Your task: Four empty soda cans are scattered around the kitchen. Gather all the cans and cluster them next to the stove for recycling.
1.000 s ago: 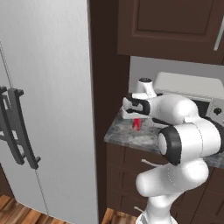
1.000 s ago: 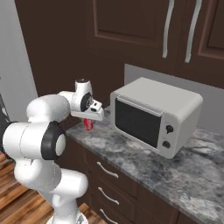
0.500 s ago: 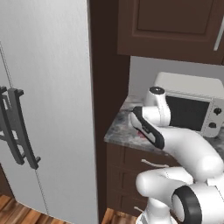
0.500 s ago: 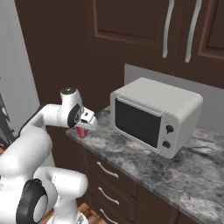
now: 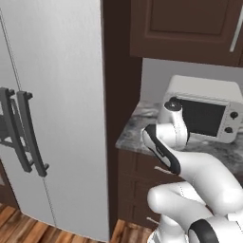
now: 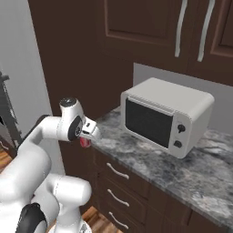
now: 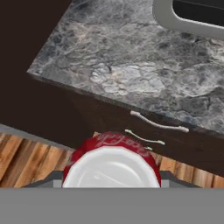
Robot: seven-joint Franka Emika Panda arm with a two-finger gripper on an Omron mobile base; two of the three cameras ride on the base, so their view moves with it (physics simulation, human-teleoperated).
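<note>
My gripper [image 6: 89,133] is shut on a red soda can [image 6: 84,142] and holds it in the air just off the front left corner of the counter. The hand view looks down on the can's silvery top [image 7: 111,168], with the red rim showing around it and the jaws pressed against its two sides. Below the can lie the wooden floor and the drawer fronts. The stove is out of view.
A white microwave [image 6: 166,116] stands on the grey stone counter [image 6: 136,150], to the right of the can. Dark drawers with silver handles [image 7: 159,126] sit under the counter. A tall steel fridge [image 5: 52,109] stands to the left, and dark cabinets hang above.
The arm has pulled back from above the counter, carrying the can out past the counter's front edge and lower. The jaws stay shut on it.
</note>
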